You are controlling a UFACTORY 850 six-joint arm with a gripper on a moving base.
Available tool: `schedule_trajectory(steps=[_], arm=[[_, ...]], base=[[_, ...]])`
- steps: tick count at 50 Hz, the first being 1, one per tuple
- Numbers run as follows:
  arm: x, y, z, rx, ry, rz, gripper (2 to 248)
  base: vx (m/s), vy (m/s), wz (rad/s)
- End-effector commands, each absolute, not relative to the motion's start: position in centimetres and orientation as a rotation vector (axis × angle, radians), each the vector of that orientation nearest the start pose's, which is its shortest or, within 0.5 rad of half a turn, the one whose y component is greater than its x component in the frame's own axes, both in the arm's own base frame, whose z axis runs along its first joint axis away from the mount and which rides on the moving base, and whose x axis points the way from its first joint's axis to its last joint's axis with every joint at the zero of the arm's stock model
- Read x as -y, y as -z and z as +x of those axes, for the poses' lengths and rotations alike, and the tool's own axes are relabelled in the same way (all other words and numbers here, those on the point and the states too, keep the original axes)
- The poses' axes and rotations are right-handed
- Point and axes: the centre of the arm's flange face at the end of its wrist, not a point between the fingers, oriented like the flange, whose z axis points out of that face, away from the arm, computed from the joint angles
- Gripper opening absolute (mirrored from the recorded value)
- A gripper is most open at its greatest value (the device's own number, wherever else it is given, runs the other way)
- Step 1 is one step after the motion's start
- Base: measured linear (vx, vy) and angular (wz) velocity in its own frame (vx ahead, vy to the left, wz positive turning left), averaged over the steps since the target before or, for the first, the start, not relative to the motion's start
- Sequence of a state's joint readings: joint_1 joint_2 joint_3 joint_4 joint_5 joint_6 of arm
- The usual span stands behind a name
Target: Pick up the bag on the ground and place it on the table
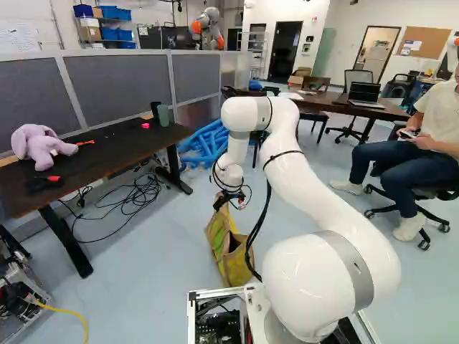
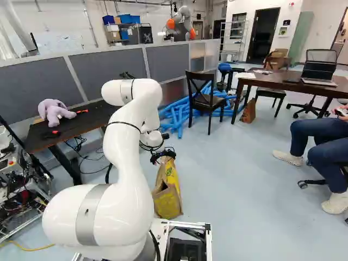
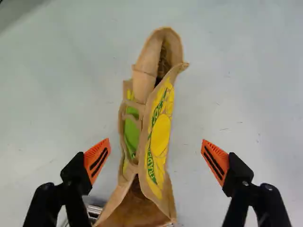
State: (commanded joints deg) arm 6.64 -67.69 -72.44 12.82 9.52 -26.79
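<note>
Jaws stand open — above the bag on the floor.

Arm: leans ahead from the shoulder, bent over at the elbow
Wrist: hangs low beyond the elbow
Tool: aimed downward
Fingers: spread wide, orange pads well apart, angled toward each other
</note>
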Motion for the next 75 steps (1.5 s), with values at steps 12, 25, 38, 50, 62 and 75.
schedule_trajectory(steps=[12,25,38,50,62,75], arm=[[-6.2,0.5,56.6,0.605,0.370,-3.117,247],[-6.3,2.5,56.6,0.608,0.336,-3.115,247],[-6.5,4.5,56.5,0.613,0.292,-3.111,247],[-6.6,6.4,56.7,0.614,0.257,-3.108,247],[-6.8,8.2,56.9,0.616,0.227,-3.103,247],[-7.2,10.2,57.0,0.624,0.192,-3.096,247]], base=[[0.000,0.000,0.000],[0.000,0.000,0.000],[0.000,0.000,0.000],[0.000,0.000,0.000],[0.000,0.000,0.000],[0.000,0.000,0.000]])
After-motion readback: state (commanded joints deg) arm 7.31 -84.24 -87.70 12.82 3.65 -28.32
